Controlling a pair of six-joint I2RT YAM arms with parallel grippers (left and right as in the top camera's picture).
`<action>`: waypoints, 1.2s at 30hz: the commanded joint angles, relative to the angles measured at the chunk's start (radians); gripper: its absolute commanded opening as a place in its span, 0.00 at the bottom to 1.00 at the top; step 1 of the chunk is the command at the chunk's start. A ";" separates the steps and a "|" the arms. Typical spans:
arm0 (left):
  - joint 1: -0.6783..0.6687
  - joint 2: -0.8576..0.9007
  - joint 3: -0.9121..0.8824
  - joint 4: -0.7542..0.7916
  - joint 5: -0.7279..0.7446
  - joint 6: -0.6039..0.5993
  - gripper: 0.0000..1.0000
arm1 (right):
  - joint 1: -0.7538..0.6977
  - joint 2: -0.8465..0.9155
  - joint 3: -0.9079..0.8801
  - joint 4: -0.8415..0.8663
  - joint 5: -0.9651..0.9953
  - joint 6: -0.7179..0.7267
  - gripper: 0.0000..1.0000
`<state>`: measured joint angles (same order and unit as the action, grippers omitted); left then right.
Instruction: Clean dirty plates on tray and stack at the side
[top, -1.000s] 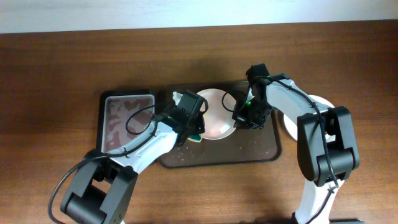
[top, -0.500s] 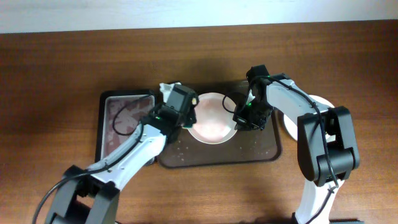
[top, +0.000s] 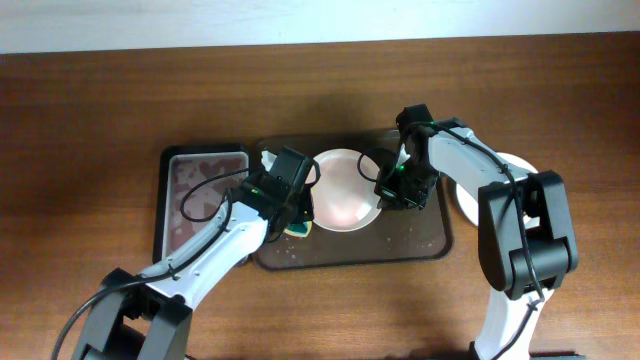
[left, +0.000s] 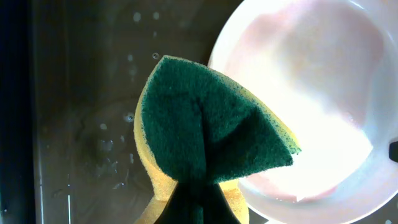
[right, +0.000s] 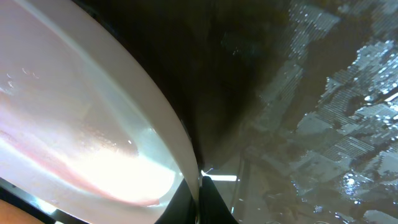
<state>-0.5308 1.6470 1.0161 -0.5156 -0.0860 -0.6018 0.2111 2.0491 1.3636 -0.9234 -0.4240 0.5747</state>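
A pale plate (top: 345, 205) with a thin pink film lies on the dark brown tray (top: 400, 242). My right gripper (top: 386, 190) is shut on its right rim, and in the right wrist view the fingers (right: 200, 202) pinch the plate's edge (right: 155, 118), tilting it up. My left gripper (top: 297, 215) is shut on a green and yellow sponge (top: 298, 228) at the plate's front-left edge. The left wrist view shows the sponge (left: 205, 130) folded, green side up, overlapping the plate's (left: 311, 93) left rim over the wet tray (left: 81, 124).
A narrower grey metal tray (top: 205, 195) holding reddish water sits just left of the brown tray. White plates (top: 517, 162) lie on the table right of the tray, partly hidden by the right arm. Water drops cover the tray floor (right: 323, 124).
The left gripper carried the sponge from the plate's front-left to its back-left edge, then forward again to the front-left. The right gripper kept its hold on the rim.
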 joint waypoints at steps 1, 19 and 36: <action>-0.002 -0.025 -0.005 -0.001 -0.018 -0.072 0.00 | 0.005 0.011 -0.002 -0.004 0.017 -0.002 0.04; -0.062 0.014 -0.138 0.210 -0.264 -0.329 0.00 | 0.005 0.011 -0.002 -0.008 0.016 -0.002 0.04; -0.079 0.031 -0.139 0.219 -0.084 -0.486 0.00 | 0.005 0.011 -0.002 -0.013 0.016 -0.009 0.04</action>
<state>-0.5911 1.6623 0.8848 -0.3065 -0.2207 -1.0111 0.2111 2.0491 1.3636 -0.9314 -0.4194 0.5732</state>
